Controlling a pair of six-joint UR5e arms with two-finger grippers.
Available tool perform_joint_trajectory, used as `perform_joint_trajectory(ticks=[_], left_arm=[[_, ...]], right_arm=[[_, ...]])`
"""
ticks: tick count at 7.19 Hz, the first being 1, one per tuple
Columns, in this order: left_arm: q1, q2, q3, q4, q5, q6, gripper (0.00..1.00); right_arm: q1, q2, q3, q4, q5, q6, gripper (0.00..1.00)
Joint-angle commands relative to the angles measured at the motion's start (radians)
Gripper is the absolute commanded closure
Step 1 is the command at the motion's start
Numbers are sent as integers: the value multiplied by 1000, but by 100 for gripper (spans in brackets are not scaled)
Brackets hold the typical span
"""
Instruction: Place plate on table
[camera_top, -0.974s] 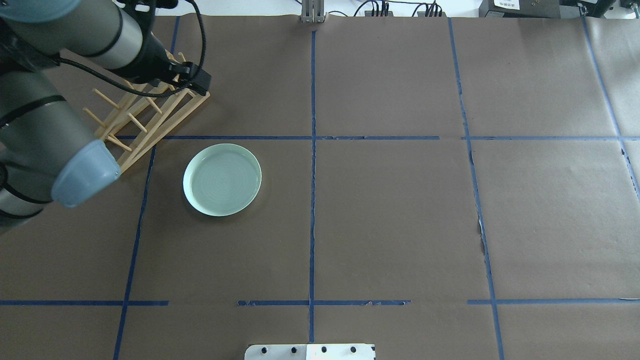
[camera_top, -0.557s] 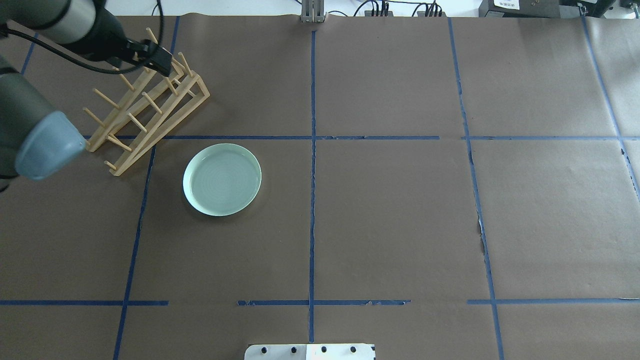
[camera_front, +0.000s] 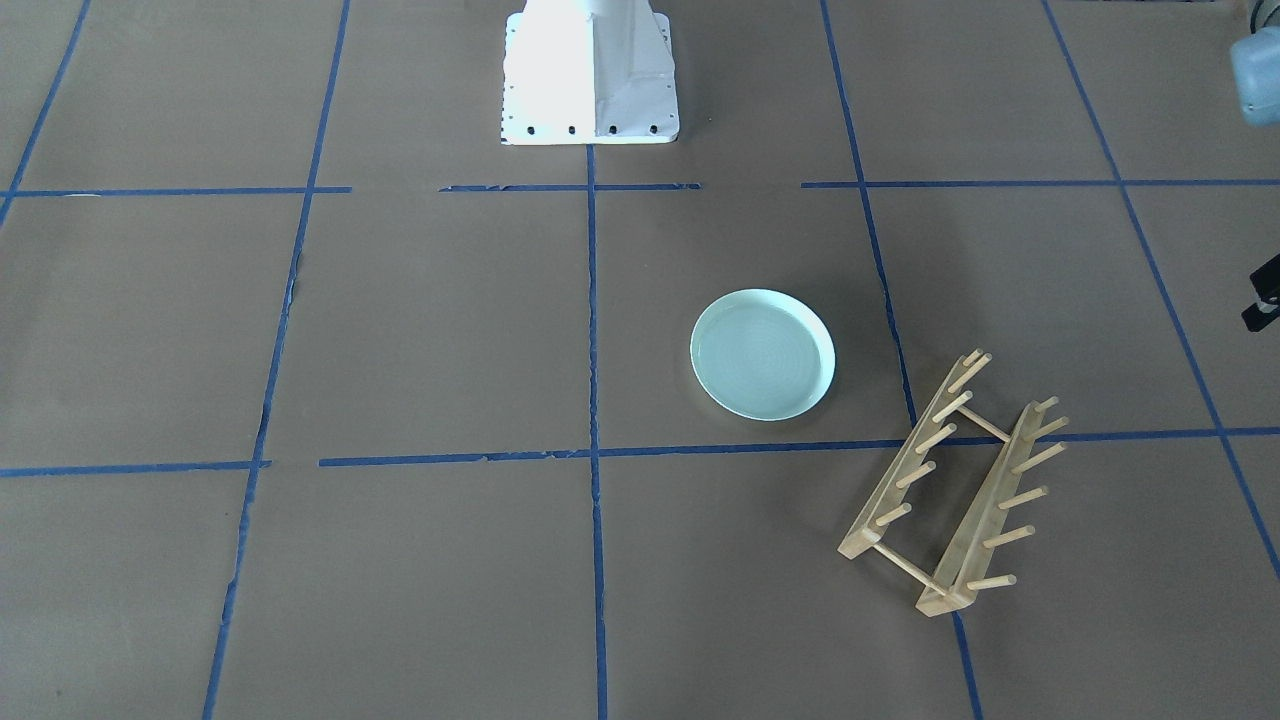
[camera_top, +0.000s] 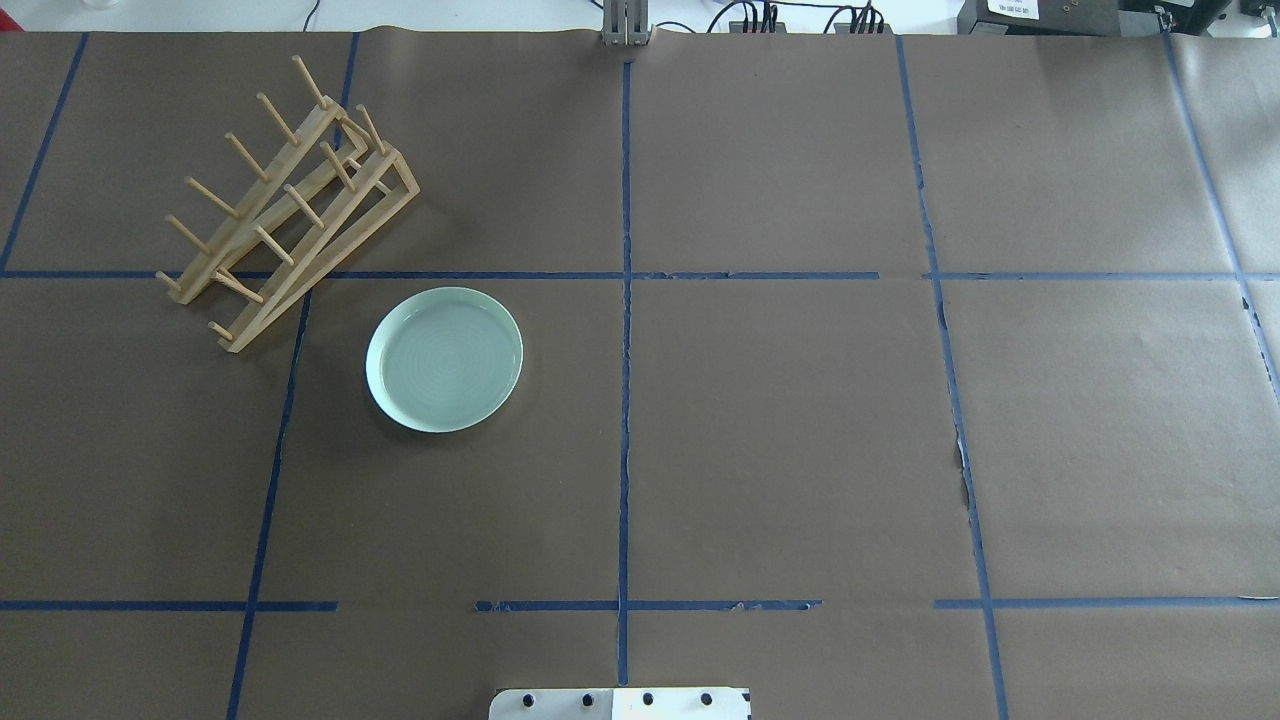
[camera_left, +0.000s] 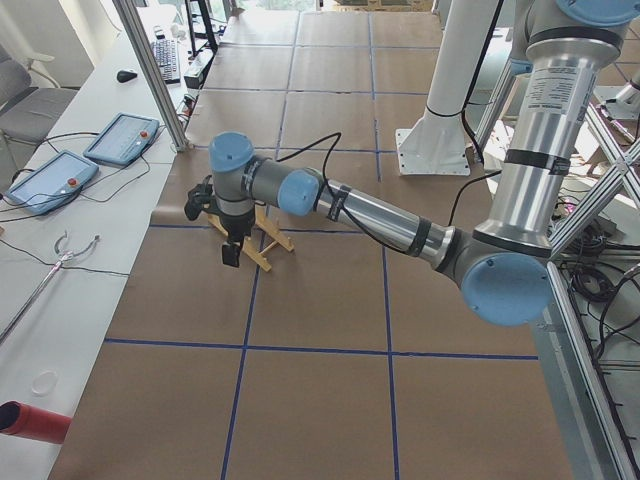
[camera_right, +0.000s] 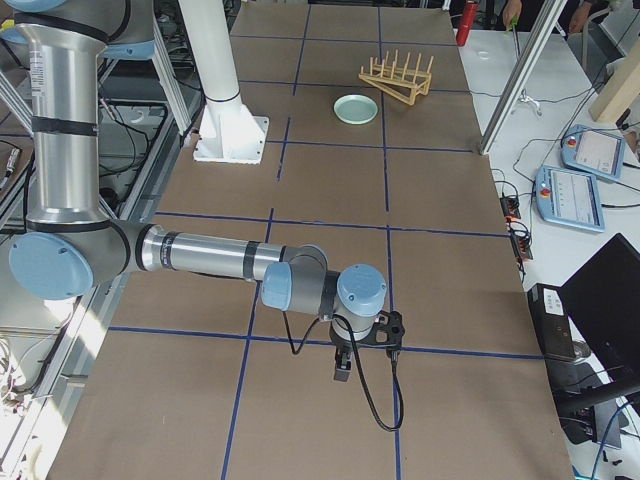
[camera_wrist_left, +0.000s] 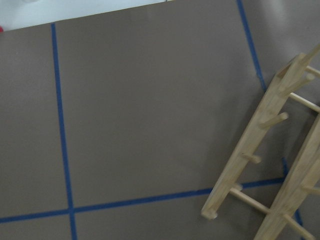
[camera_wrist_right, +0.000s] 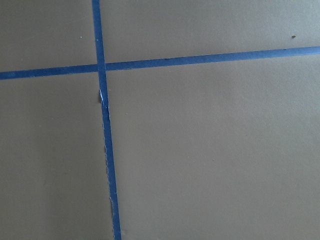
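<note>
The pale mint-green plate (camera_top: 444, 358) lies flat on the brown paper-covered table (camera_top: 780, 420), just right of the wooden rack; it also shows in the front-facing view (camera_front: 762, 354) and far off in the exterior right view (camera_right: 355, 109). Nothing touches it. My left gripper (camera_left: 231, 256) hangs above the table by the rack's outer side, well away from the plate; I cannot tell whether it is open or shut. My right gripper (camera_right: 341, 370) points down over bare table far from the plate; its state cannot be told either. Neither wrist view shows fingers.
A light wooden peg rack (camera_top: 285, 200) stands at the far left, holding nothing; it shows in the left wrist view (camera_wrist_left: 270, 165) too. The white robot base (camera_front: 590, 75) sits at the near edge. Blue tape lines (camera_wrist_right: 105, 130) cross the table.
My left arm has drawn back from over the rack to the left and left the overhead view. The plate and the rack have not moved.
</note>
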Motion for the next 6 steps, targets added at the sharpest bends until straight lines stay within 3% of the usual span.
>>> perform_joint_trajectory(ticks=[1,6], left_arm=[[-90,132,99,-9,-63,160,0],[-136,174,123,-5,-62,190,0]], right_arm=[[0,0,0,0,0,0,0],[0,0,0,0,0,0,0]])
